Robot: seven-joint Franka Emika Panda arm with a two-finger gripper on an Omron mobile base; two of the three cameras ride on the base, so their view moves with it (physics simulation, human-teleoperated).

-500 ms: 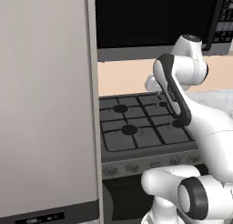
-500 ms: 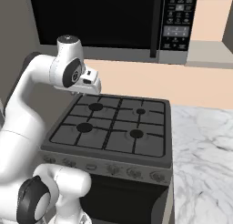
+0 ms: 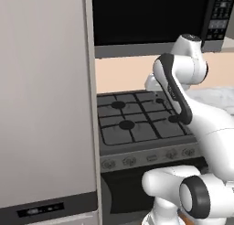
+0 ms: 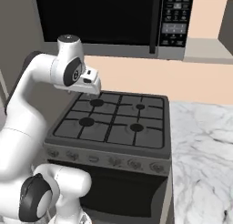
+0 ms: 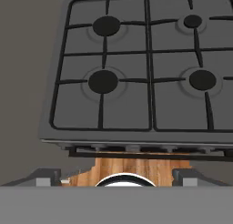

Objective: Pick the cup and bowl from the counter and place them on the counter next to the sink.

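Cup and bowl: neither can be placed from these views, so their position cannot be told; a search is judged to be the step in hand.
Counter [image 4: 200, 159]: white marble is seen just right of the stovetop [image 4: 113, 123], running toward the near right edge of the right base view.
Gripper [image 5: 116, 175]: its two dark tips stand wide apart at the bottom of the hand view, released, with nothing held between them.
Hand position: the hand is held above the front left part of the stovetop, looking down over the four burners.
Risk, collision: the tall grey cabinet [image 3: 45, 105] stands close on the arm's left; it could be struck by the elbow if a wide swing is made that way.
Risk, overhead: the microwave [image 4: 113, 18] hangs above the stove, so a high lift could be stopped by it.
Risk, search: time may be lost over the stove, since the counter lies to the right.
Open room: free space is offered rightward over the marble; what lies further along it is possibly cut off by the frame.
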